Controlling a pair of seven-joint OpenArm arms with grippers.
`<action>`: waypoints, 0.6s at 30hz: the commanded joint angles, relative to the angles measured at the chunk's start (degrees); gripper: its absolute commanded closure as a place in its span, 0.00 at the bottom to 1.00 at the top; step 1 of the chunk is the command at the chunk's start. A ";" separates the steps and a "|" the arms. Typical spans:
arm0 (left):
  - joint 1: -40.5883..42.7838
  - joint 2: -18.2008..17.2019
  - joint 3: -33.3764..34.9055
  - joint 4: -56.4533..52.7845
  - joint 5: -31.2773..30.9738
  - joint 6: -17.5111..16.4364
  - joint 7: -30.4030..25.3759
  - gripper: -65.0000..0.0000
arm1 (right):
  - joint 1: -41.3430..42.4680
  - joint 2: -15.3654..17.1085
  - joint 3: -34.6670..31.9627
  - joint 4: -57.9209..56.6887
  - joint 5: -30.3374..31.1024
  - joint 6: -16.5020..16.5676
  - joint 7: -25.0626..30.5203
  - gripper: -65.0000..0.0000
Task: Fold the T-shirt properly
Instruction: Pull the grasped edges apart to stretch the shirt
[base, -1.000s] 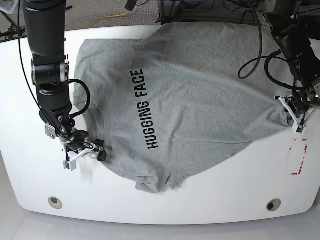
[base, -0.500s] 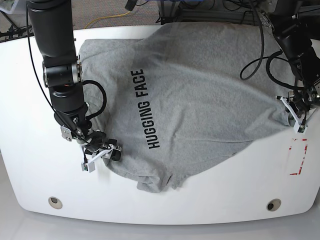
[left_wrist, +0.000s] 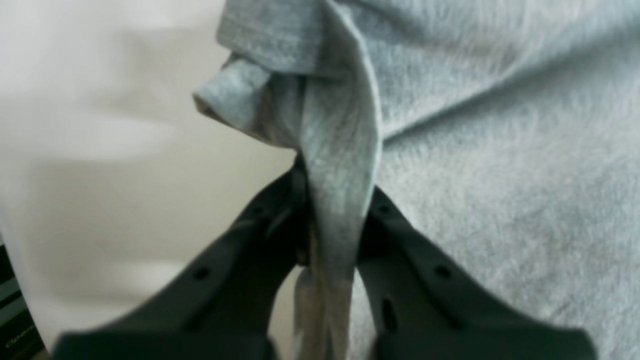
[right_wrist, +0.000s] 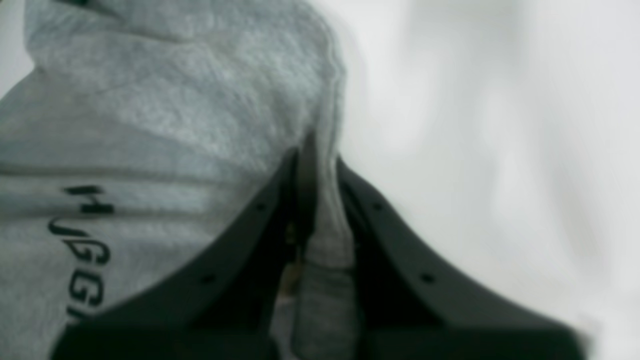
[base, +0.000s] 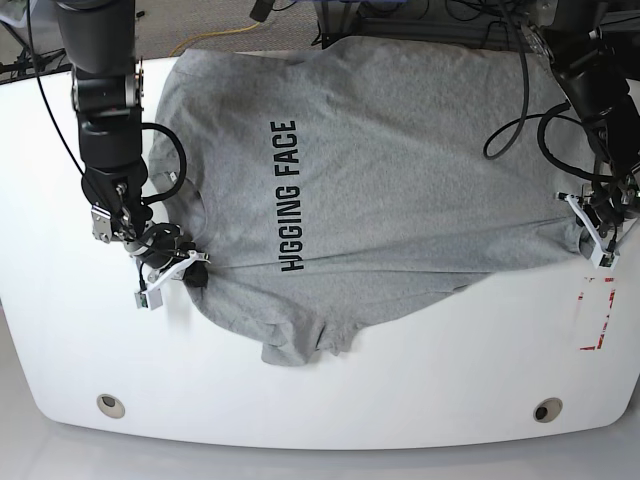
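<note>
Both sets of jaws are clamped on cloth: the right gripper (base: 190, 268) pinches the T-shirt (base: 380, 170) at its collar-side edge, and the left gripper (base: 597, 232) pinches the opposite hem corner. The T-shirt lies print-up on the table (base: 450, 370), likely gripped so for spreading flat.

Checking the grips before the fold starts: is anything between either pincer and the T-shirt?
Nothing visible. The left pincer is shut directly on a bunched edge of the T-shirt, and the right pincer is pinching its fabric edge too. Only white table with red markings lies beside the shirt.
</note>
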 joint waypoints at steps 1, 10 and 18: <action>-1.33 -1.37 -0.18 1.02 -0.07 -0.06 -0.68 1.00 | -2.20 1.14 4.59 6.05 -0.43 -0.02 -3.40 1.00; -1.24 -1.19 3.77 1.02 -0.07 -0.06 -3.05 1.00 | -12.57 0.96 12.68 21.34 -0.52 -0.02 -11.84 0.96; -1.33 -0.93 3.77 1.02 -0.07 -0.06 -3.14 1.00 | -12.05 1.14 12.51 22.13 -0.52 -0.02 -12.01 0.91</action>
